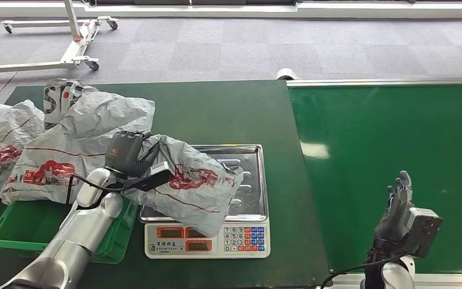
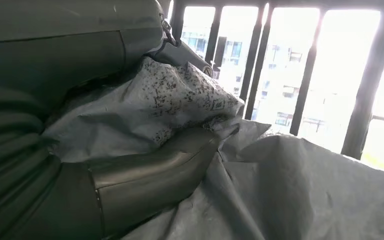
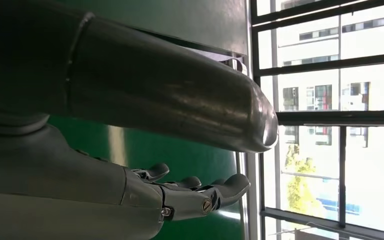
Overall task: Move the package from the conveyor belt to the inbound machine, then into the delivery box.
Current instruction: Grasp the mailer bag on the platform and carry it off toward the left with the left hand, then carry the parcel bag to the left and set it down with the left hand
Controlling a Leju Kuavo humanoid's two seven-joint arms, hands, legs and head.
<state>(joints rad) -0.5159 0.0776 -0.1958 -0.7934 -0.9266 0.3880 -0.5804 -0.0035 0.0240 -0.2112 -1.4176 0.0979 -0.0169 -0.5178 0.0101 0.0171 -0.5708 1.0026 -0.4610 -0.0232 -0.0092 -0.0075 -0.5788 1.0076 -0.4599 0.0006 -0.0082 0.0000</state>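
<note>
Package (image 1: 201,180) hangs over the scale (image 1: 207,238) tray, gripped by the left hand (image 1: 129,153); lift it high, clearing the green bin's (image 1: 12,226) rim. Right hand (image 1: 397,208) hovers spread.

The left hand (image 1: 127,155) grips a crumpled grey package (image 1: 198,183) with red print, which it carries over the steel pan of a scale (image 1: 249,180) on the dark green tabletop (image 1: 216,111). The scale's keypad (image 1: 244,238) faces the robot. Beside the scale sits a green crate (image 1: 18,232), with more grey bags (image 1: 48,141) piled over and behind it. The bright green conveyor belt (image 1: 391,138) stretches to the right; over its near edge the right hand (image 1: 397,208) hovers, fingers straight and holding nothing.
</note>
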